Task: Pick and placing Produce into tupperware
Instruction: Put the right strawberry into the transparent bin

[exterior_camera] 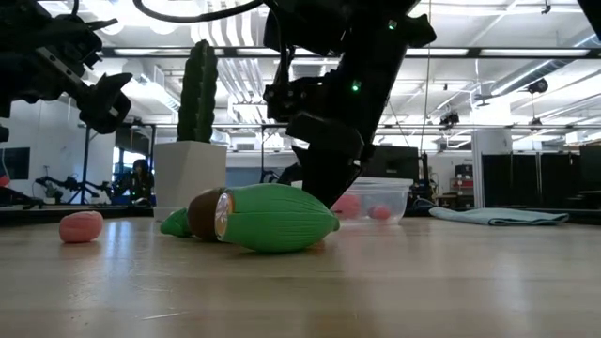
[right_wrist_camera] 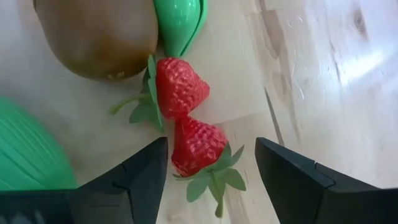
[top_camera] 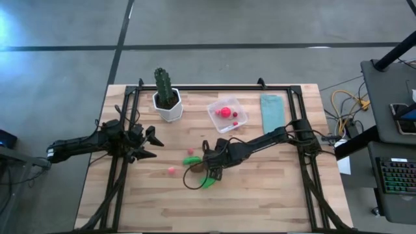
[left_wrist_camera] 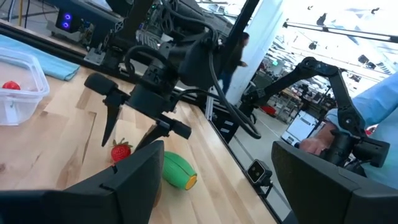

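Two strawberries (right_wrist_camera: 189, 121) lie mid-table just past your right gripper (right_wrist_camera: 210, 180), whose fingers are spread apart, grasping nothing. A brown kiwi (right_wrist_camera: 99, 34) lies just beyond them. Your tupperware (top_camera: 227, 114) sits farther back; your left gripper (top_camera: 151, 144) hovers released, well apart.

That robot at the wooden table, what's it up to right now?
It is sorting toy produce into a clear container, which already holds a few red pieces. The right gripper hangs open just above two strawberries lying beside a brown kiwi and green pieces mid-table, holding nothing. The left gripper waits at the table's left side, open and empty.
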`<action>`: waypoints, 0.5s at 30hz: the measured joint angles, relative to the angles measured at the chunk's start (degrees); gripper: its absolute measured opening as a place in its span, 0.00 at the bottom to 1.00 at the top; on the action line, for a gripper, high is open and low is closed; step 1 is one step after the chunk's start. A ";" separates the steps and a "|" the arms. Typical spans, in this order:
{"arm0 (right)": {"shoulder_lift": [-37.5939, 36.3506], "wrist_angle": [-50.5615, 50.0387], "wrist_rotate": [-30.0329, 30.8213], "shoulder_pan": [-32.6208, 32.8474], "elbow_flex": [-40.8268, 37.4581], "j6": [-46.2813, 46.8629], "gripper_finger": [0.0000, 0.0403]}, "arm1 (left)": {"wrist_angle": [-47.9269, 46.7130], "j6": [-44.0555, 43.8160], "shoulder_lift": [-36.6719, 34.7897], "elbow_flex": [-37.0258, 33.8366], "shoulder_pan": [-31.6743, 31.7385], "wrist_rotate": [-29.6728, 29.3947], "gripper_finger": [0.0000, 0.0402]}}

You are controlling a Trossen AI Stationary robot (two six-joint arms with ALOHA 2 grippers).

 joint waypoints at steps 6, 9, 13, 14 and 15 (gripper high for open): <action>0.00 0.02 -0.04 0.00 0.00 -2.59 0.55 | 0.00 0.00 0.00 0.02 0.00 0.00 0.71; 0.00 0.02 -0.49 0.00 0.00 -2.75 0.52 | 0.00 0.02 0.00 0.02 0.00 0.00 0.71; 0.00 0.06 -2.01 -0.02 0.00 -3.18 0.46 | 0.00 0.00 0.00 0.00 0.01 -0.02 0.71; 0.00 0.04 -2.03 -0.02 0.00 -3.21 0.45 | 0.00 0.00 0.00 0.01 0.00 0.00 0.71; 0.00 0.06 -2.16 -0.02 0.00 -3.21 0.43 | 0.00 0.00 0.00 0.01 0.00 0.00 0.71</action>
